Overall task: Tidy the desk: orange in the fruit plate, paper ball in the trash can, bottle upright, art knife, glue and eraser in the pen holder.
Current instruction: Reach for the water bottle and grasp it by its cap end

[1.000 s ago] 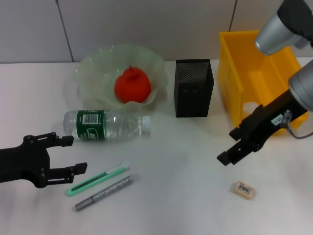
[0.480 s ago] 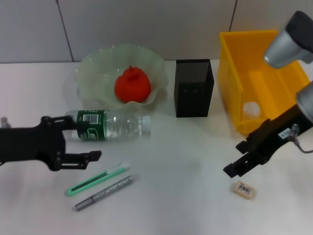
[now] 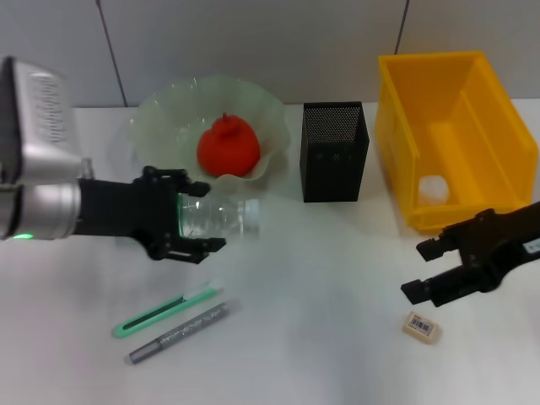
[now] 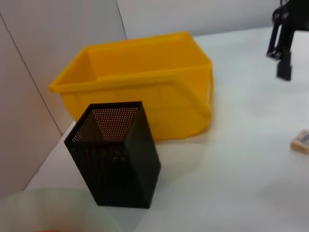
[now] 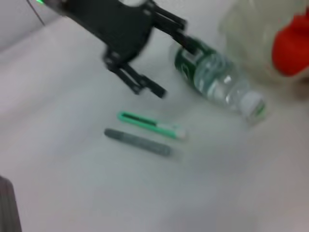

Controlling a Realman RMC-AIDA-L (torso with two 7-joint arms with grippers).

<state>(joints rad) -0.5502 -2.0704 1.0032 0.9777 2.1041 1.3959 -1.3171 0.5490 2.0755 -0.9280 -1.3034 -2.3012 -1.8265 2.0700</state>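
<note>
Left gripper [image 3: 187,226] has its fingers spread wide above the labelled end of the bottle [image 3: 215,217], not clamped yet; the bottle lies on its side on the desk [image 3: 321,337], white cap pointing away from the fingers, so this looks like a grab to stand it up. Right gripper [image 3: 430,267] hovers with fingers parted and empty, the eraser [image 3: 421,326] just below them, likely the next pick for the pen holder [image 3: 334,152]. Orange [image 3: 227,146] already sits in the fruit plate [image 3: 160,110] just beyond the left fingers. Art knife [image 3: 166,309] and glue [image 3: 177,332] lie side by side, clear of both grippers. A whitish lump, probably the paper ball [image 3: 433,186], is in the trash can [image 3: 396,126].
</note>
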